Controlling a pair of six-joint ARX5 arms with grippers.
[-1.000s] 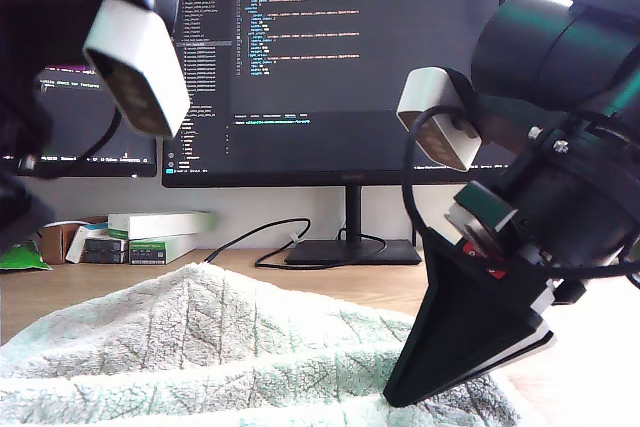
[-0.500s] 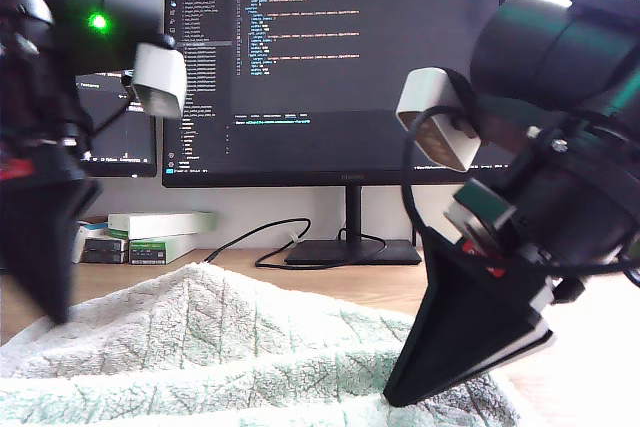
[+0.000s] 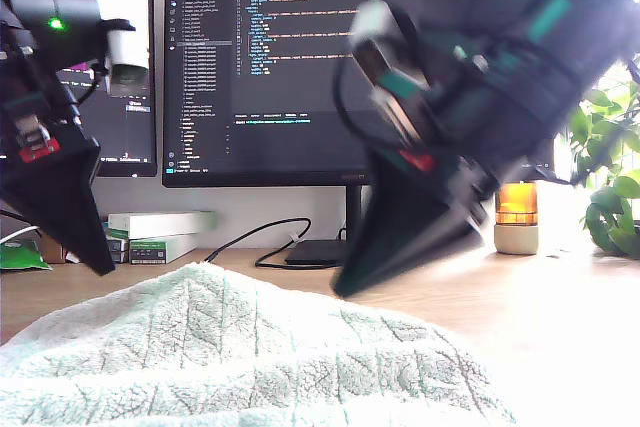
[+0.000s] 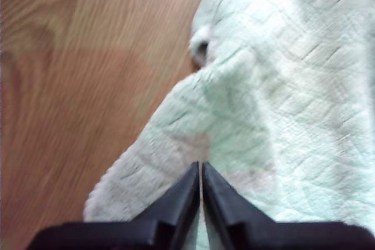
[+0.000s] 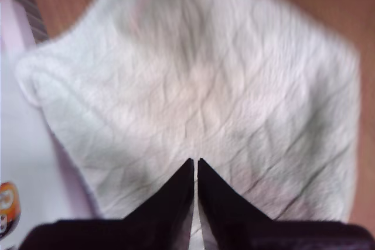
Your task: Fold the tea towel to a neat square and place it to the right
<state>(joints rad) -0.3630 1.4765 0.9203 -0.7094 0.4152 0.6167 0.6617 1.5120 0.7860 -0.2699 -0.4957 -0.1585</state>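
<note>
The tea towel (image 3: 230,347) is lying bunched in a rumpled mound on the wooden desk (image 3: 560,297), low in the exterior view, not yet squared. My first gripper (image 4: 200,171) and my second gripper (image 5: 195,165) are both hanging above the cloth with jaws pressed together and nothing between them. To fold well, I judge each should be opening over a hem corner before closing, so the edges meet evenly rather than dragging the plush.
</note>
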